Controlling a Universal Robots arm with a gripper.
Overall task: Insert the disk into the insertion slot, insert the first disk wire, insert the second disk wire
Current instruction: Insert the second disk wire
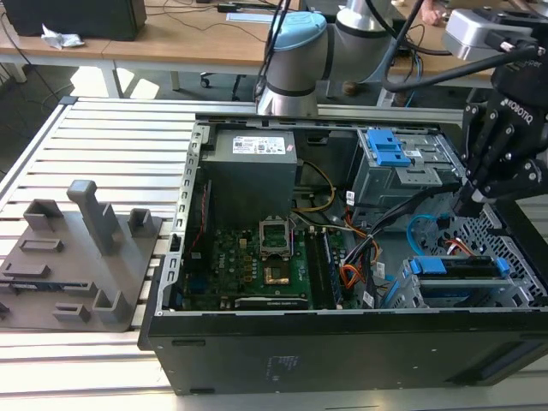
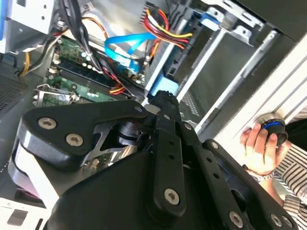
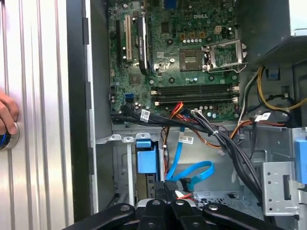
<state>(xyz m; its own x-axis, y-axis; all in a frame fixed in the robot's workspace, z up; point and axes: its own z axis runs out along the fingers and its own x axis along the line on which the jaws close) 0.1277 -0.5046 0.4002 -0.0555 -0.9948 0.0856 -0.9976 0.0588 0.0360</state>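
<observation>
Evidently step one looks done | claw (image 1: 470, 204) drawn together, whether on a plug unclear | blue flat cable (image 3: 194, 171) loose just beside its tip | disk (image 1: 454, 266) nearby, seated in insertion slot (image 1: 432, 297) | both wires judged pending

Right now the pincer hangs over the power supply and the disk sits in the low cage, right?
No: the exterior view's right end of the case is where the pincer hangs, well clear of the power supply. The disk is in the low cage.
</observation>
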